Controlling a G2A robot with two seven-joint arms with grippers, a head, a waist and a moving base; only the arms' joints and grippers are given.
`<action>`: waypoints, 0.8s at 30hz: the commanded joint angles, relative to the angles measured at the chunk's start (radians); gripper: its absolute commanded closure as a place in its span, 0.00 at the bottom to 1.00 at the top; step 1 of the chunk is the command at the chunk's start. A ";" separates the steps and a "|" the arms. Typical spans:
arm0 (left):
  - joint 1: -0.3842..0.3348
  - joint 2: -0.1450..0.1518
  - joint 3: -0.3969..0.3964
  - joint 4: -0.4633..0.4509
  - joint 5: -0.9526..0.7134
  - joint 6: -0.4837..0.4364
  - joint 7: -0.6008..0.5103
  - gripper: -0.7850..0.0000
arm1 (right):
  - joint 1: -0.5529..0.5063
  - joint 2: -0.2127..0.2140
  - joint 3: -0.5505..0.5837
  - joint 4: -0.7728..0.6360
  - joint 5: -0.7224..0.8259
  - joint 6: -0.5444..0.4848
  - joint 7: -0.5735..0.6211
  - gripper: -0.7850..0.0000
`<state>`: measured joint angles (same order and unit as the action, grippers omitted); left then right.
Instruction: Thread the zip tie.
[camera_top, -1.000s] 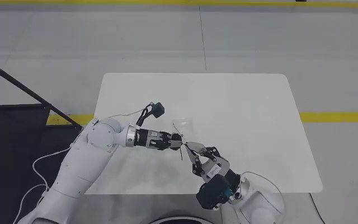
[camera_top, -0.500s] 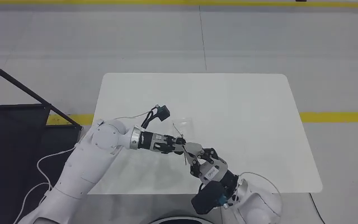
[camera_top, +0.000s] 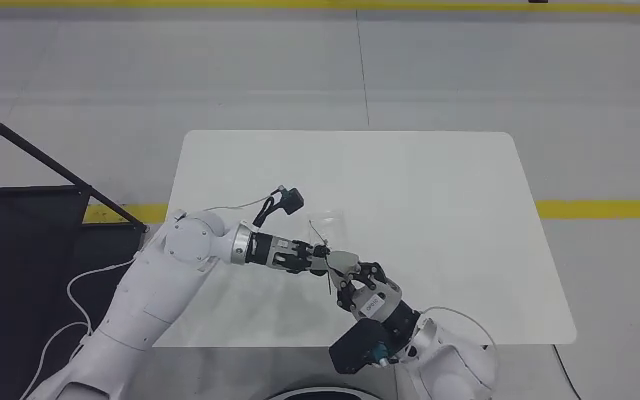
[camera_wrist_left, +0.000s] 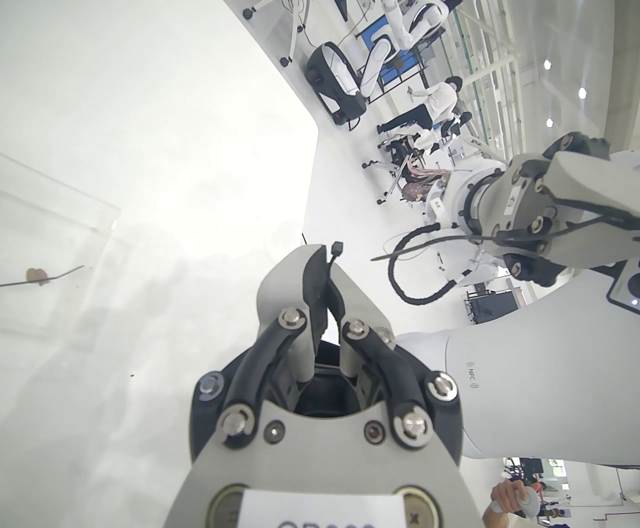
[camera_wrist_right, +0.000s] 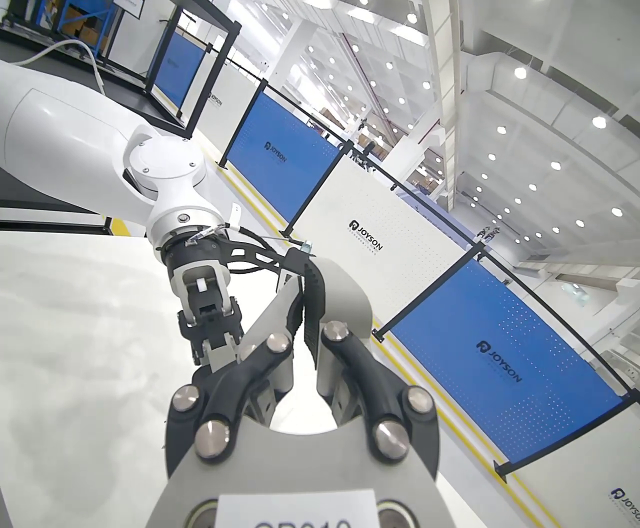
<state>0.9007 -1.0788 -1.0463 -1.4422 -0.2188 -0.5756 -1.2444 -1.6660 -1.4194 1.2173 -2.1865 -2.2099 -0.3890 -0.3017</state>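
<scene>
The black zip tie (camera_top: 328, 278) is held between both grippers above the table's near middle. My left gripper (camera_wrist_left: 325, 255) is shut on the head end, and the small square head (camera_wrist_left: 337, 247) pokes out past its fingertips. My right gripper (camera_wrist_left: 507, 240) is shut on the strap, whose thin tail (camera_wrist_left: 430, 246) points toward the head with a small gap between them. From above, the left gripper (camera_top: 322, 263) and right gripper (camera_top: 343, 268) are almost touching. In the right wrist view the right gripper (camera_wrist_right: 306, 270) is shut, with the left gripper (camera_wrist_right: 215, 345) just beyond it.
A clear plastic sheet (camera_top: 330, 220) lies on the white table (camera_top: 450, 200) just beyond the grippers. In the left wrist view the clear plastic sheet (camera_wrist_left: 55, 240) has a thin strip and a small brown spot on it. A black frame (camera_top: 60, 170) stands off the table's left side.
The left gripper has moved right and the right gripper has shifted left, bringing the two ends of the zip tie closer together. Both grips are unchanged.
</scene>
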 joint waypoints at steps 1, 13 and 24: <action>0.000 0.000 0.000 0.000 0.000 0.000 0.000 1.00 | 0.004 0.002 -0.005 0.003 0.001 0.005 0.009 1.00; 0.000 0.000 0.000 0.000 0.000 0.000 0.000 1.00 | 0.017 0.016 -0.019 0.007 0.005 0.028 0.040 1.00; 0.000 0.000 0.000 0.000 0.000 0.000 0.000 1.00 | 0.028 0.029 -0.028 0.013 0.016 0.039 0.057 1.00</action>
<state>0.9007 -1.0789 -1.0465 -1.4423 -0.2188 -0.5758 -1.2442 -1.6392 -1.3914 1.1906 -2.1733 -2.1939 -0.3506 -0.2467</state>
